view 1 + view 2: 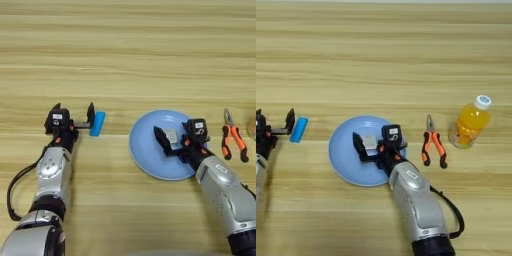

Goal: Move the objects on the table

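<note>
A tiny grey-silver block (171, 135) lies on the round blue plate (148, 156) right of the table's (125, 50) middle. My right gripper (176, 137) hovers low over the plate, open, with the block between its two black fingers, nearer the left one. Orange-and-black needle-nose pliers (234, 141) rest on the wood just right of the plate, tips pointing away from me. My left gripper (73, 114) stands open at the left, its right finger next to a small blue block (97, 123).
An orange juice bottle (470, 122) with a white cap stands right of the pliers. A black cable (15, 185) runs along my left arm near the front edge.
</note>
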You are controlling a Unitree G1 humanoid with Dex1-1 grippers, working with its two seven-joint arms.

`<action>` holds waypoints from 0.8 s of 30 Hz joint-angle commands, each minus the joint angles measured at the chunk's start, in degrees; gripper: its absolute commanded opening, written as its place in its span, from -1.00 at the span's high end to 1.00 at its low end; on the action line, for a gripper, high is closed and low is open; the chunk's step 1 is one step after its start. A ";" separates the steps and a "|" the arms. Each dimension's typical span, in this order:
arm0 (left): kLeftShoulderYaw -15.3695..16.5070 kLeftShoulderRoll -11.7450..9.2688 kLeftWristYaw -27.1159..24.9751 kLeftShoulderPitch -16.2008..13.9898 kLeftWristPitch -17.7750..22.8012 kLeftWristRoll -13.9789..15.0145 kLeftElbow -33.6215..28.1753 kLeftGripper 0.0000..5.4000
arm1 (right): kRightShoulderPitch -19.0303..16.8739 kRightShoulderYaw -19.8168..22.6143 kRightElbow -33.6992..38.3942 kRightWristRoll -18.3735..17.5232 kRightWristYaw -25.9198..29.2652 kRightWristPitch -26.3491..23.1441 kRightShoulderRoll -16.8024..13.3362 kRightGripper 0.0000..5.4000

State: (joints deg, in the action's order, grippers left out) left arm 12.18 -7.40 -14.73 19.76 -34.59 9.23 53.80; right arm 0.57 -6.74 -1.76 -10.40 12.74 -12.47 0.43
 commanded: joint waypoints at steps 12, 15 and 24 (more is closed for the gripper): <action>-0.94 0.38 -0.80 -0.68 -1.70 -0.70 -1.39 -1.00 | 1.12 5.02 -5.28 8.68 -8.59 15.47 -2.33 -0.99; -1.31 0.51 -0.87 -0.86 -1.86 -0.73 -1.82 -1.00 | 1.57 6.57 -6.30 8.04 -8.71 16.88 -2.68 -0.99; -3.17 0.88 -0.52 -2.36 -2.33 -1.61 -6.29 -1.00 | 2.40 8.49 -8.41 7.81 -8.88 18.45 -3.01 -0.99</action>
State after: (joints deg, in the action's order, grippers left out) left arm 9.83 -7.03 -15.39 18.44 -36.67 8.76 49.95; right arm 2.10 1.05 -9.65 -2.19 4.11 5.61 -2.44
